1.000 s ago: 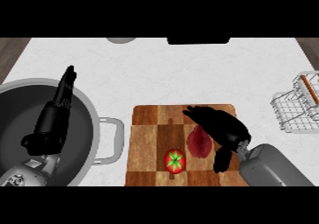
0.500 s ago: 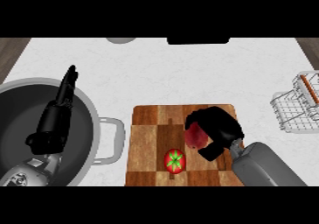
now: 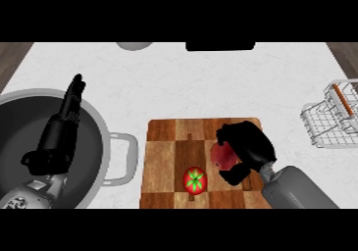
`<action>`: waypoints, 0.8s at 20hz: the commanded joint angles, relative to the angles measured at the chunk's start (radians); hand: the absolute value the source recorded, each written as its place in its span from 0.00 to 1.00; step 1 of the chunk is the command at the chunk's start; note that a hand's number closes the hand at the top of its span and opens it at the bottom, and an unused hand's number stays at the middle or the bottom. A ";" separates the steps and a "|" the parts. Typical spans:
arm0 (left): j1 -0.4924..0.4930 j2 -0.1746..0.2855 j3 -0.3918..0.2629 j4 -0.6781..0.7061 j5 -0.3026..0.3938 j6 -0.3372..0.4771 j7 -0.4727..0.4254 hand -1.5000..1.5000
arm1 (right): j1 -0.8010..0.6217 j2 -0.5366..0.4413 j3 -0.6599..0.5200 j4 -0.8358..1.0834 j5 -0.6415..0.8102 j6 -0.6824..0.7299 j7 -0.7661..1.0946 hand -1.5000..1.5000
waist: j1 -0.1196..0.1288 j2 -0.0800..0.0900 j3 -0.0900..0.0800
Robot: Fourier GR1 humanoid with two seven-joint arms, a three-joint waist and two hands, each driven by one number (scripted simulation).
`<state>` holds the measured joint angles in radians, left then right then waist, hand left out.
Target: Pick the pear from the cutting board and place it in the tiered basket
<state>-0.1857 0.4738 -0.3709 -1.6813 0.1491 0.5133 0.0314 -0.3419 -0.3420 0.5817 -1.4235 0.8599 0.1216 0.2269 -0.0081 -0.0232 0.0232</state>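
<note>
White speckled desk [image 3: 210, 78] seen steeply from above in the head view, the only view: wooden cutting board [image 3: 167, 142] at centre, grey pot [image 3: 102, 125] at left, wire tiered basket [image 3: 326, 128] at the right edge, well apart from the board. Pear [image 3: 222, 156], reddish, lies on the board's right half, mostly covered by the right hand [image 3: 245, 145]. The fingers are curled over its top and right side with the thumb coming in from below, so they are closed on the pear. Cannot tell whether it is lifted or resting on the wood. Right forearm enters from the lower right, wrist bent inward over the board; judged a top grasp, chosen because the fruit lies low on a flat surface. A red fruit with a green star [image 3: 195, 180] sits just beside it, lower left, not touched. Left hand [image 3: 55, 142] rests over the pot, fingers straight and pointing up-view, holding nothing. Judgement: grasp step in hand, lift and carry to the basket not yet done
</note>
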 commanded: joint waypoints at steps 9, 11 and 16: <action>0.103 -0.058 -0.008 0.052 0.043 0.022 -0.025 0.50 | 0.319 -0.340 -0.157 -0.256 0.100 0.017 0.282 1.00 | -0.072 0.011 -0.028; 0.072 -0.056 0.006 0.042 0.048 0.030 0.000 0.50 | 0.371 -0.345 -0.168 -0.362 0.117 0.009 0.344 1.00 | -0.073 0.011 -0.027; 0.053 -0.041 0.005 0.031 0.048 0.027 0.026 0.50 | 0.366 -0.425 -0.326 -0.619 0.038 0.090 0.426 1.00 | -0.076 0.012 -0.027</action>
<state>-0.1173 0.5087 -0.3439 -1.7082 0.1565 0.5434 0.0133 0.0093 -0.7219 0.3442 -1.8754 0.9309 0.1688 0.5789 -0.0760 -0.0302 0.0213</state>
